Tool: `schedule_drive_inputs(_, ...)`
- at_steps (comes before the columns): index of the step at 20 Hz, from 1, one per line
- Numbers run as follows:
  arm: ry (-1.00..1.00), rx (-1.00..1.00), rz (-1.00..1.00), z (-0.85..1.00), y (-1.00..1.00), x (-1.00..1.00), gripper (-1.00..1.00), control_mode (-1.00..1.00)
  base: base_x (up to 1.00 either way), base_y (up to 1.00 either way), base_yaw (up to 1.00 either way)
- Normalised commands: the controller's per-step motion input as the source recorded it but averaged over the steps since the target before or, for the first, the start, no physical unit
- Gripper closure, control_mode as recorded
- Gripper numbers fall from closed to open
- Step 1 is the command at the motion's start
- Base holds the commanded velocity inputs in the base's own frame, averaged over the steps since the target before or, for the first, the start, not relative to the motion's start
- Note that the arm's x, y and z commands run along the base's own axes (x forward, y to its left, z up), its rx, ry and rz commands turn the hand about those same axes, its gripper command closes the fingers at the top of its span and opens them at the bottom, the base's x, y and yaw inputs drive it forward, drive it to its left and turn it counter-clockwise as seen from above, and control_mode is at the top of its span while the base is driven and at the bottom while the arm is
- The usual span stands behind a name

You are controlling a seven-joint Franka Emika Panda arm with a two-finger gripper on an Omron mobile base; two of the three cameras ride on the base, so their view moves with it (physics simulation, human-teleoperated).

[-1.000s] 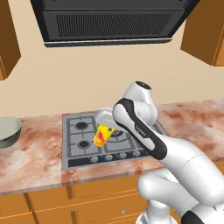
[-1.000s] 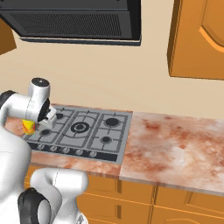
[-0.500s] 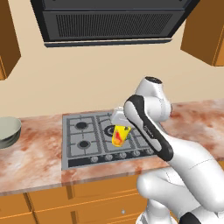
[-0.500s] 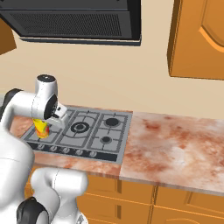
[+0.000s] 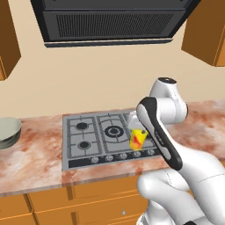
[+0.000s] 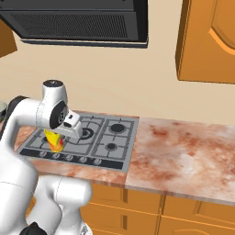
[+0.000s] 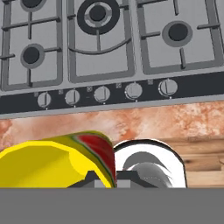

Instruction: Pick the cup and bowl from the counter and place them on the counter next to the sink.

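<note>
The small yellow cup (image 5: 137,138) with its red-orange mark hangs over the front right of the grey stovetop (image 5: 96,136), and my gripper (image 5: 136,131) is shut on its rim. From the right base view the cup (image 6: 54,140) sits under the hand, above the stove's knobs. Seen from the hand, the cup (image 7: 57,159) lies close against the fingertips (image 7: 94,178). The pale grey-green bowl (image 5: 6,131) rests at the far left of the mottled counter (image 5: 35,158). The sink is out of view.
A dark range hood (image 5: 110,22) hangs over the stovetop (image 6: 96,135). Orange wall cabinets (image 6: 206,41) flank it. A wide stretch of counter (image 6: 183,156) runs to the right of the stove. Orange drawers (image 5: 101,193) lie below the front edge.
My arm has swung to the right across the stovetop, carrying the cup from the left burners to the front right. The bowl has stayed put.
</note>
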Motion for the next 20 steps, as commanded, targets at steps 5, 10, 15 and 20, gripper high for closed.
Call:
schedule_drive_inputs(5, 0.00, -0.05, 0.00, 0.00, -0.40, -0.14, 1.00, -1.00, 0.00, 0.00, 0.00)
schedule_drive_inputs(10, 0.00, 0.00, 0.00, 0.00, 0.00, 0.00, 1.00, -1.00, 0.00, 0.00, 0.00)
schedule_drive_inputs(15, 0.00, 0.00, 0.00, 0.00, 0.00, 0.00, 1.00, -1.00, 0.00, 0.00, 0.00)
schedule_drive_inputs(20, 0.00, 0.00, 0.00, 0.00, 0.00, 0.00, 1.00, 1.00, 0.00, 0.00, 0.00)
